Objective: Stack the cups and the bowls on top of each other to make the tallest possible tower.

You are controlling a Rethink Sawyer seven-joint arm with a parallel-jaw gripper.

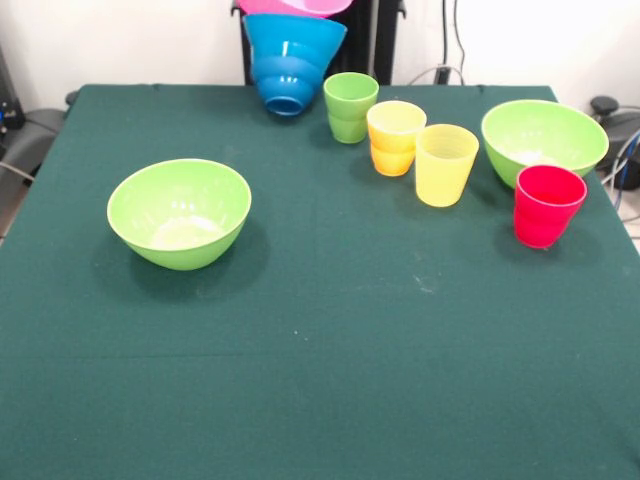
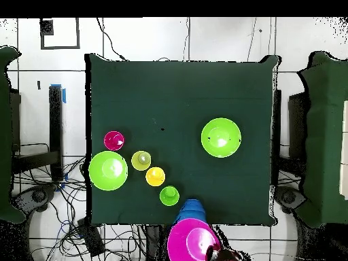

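The tower [image 1: 290, 62] of nested blue bowls stands at the table's far edge, with the small dark blue bowl lowest. The large pink bowl [image 1: 296, 6] sits on top, cut off by the picture's top edge; it also shows in the overhead view [image 2: 192, 241]. A dark red part of my arm with the gripper [image 2: 220, 256] shows at the pink bowl's rim; its state is hidden. The green cup [image 1: 350, 106], orange cup [image 1: 395, 137], pale yellow cup [image 1: 445, 163] and red cup [image 1: 547, 204] stand upright in a row. One lime green bowl [image 1: 180, 212] sits alone; the other [image 1: 543, 138] is behind the red cup.
The dark green tablecloth [image 1: 320, 380] covers the whole table. The black pedestal [image 1: 370, 40] stands behind the tower. Cables [image 2: 75, 224] lie on the floor beside the table.
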